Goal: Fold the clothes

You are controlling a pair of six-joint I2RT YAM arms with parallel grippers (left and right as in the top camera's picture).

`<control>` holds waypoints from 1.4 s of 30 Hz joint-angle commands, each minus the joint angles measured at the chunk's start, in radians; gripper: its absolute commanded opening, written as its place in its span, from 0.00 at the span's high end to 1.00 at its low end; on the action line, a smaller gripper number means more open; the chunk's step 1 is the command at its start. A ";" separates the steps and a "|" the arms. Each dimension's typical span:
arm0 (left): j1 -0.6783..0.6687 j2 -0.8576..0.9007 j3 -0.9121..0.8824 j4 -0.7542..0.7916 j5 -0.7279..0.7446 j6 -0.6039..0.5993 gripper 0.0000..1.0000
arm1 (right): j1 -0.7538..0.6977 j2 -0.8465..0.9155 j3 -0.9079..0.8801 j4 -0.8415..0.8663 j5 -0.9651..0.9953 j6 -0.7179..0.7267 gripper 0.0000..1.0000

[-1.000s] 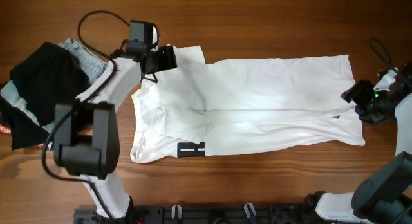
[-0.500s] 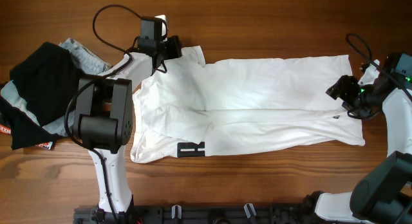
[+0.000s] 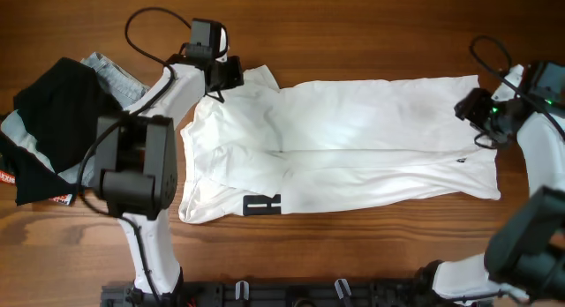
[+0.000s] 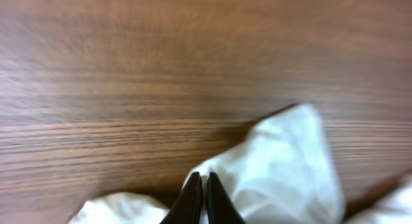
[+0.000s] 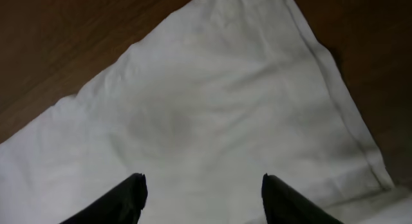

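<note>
- The shirt [image 3: 353, 139] lies flat on the table [image 3: 353, 25], stretched between the two grippers: one end under the left gripper [image 3: 231, 75], the other under the right gripper [image 3: 481, 108].
- It looks soft, thin and light. It should drape and sag when lifted, and a pull at one point would likely wrinkle it rather than move it whole. It is not fragile, though it may slide on the smooth wood.
- Best taken by pinching corners or stitched edges, one gripper at each end, so the cloth stays taut along its length.
- Its long axis runs from one gripper to the other. The stitched hem end points toward the right gripper; the narrower, rumpled end with a flap sticking out points toward the left one.
- A black garment [image 3: 53, 113] and a denim piece [image 3: 110, 73] sit heaped to the left of the left gripper, apart from the shirt.
- The right gripper stands wide, fingers [image 5: 125, 198] spread over the far hem corner, with cloth below and between them but nothing gripped.
- The left gripper is closed, its tips pressed together at the cloth's far edge beside the flap. White fabric bunches on both sides of them, so I judge it pinches a thin fold of shirt.
- The black graphic [image 3: 262, 205] sits on the near edge, closer to the left gripper.
</note>
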 commanded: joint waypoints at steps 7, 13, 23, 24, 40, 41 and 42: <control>-0.005 -0.080 0.006 -0.089 0.009 -0.032 0.96 | 0.032 0.372 0.285 0.255 0.170 0.000 0.27; -0.006 -0.079 0.005 -0.099 0.009 -0.078 0.96 | 0.033 0.468 0.285 0.451 0.214 0.002 0.27; -0.005 -0.076 0.005 -0.114 0.009 -0.077 0.96 | 0.075 0.557 0.285 0.381 0.229 -0.032 0.96; -0.005 -0.076 0.005 -0.117 0.008 -0.077 0.96 | 0.076 0.557 0.285 0.352 0.254 -0.031 0.96; -0.004 -0.249 0.005 -0.394 0.008 -0.108 0.96 | 0.018 0.208 0.288 -0.085 0.392 0.055 0.96; -0.003 -0.269 0.005 -0.452 0.008 -0.108 0.96 | 0.016 0.198 0.288 -0.148 0.425 0.057 0.96; -0.003 -0.281 0.005 -0.489 0.008 -0.108 0.96 | 0.016 0.195 0.288 -0.187 0.446 0.068 0.96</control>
